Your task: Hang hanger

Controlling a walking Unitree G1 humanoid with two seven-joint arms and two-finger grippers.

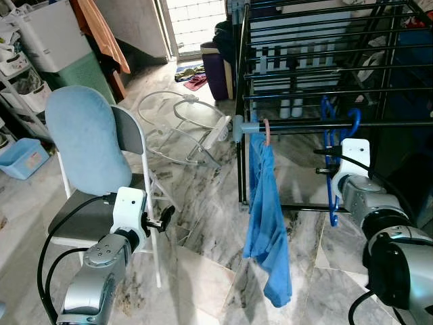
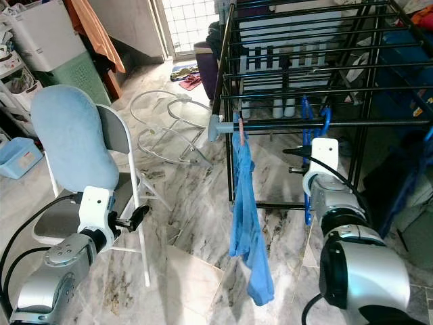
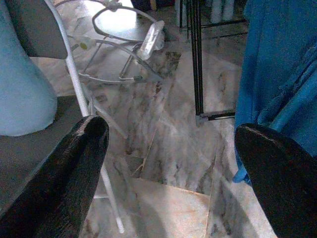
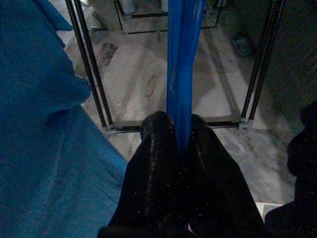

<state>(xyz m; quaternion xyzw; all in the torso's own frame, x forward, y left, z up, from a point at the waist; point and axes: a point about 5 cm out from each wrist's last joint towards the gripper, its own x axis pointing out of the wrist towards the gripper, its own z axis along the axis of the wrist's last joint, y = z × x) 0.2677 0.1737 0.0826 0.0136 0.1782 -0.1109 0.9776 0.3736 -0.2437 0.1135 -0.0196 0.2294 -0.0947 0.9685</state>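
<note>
A blue plastic hanger [image 1: 331, 139] is up against the front bar [image 1: 298, 126] of the black drying rack. Its hook [image 1: 353, 120] curves at the bar's height, and I cannot tell whether it rests on the bar. My right gripper [image 1: 326, 164] is shut on the hanger's lower part. In the right wrist view the blue strip [image 4: 182, 69] runs out from between the closed fingers [image 4: 153, 148]. A blue garment [image 1: 268, 223] hangs from the same bar to the hanger's left. My left gripper [image 1: 164, 217] is open, low beside the chair, with nothing in it.
A folding chair [image 1: 128, 135] with a light blue cushion [image 1: 84, 142] stands at my left. A white wire frame [image 1: 179, 125] lies on the marble floor behind it. A blue basin [image 1: 24, 157] is at far left, a purple bag [image 1: 216, 71] near the rack's back corner.
</note>
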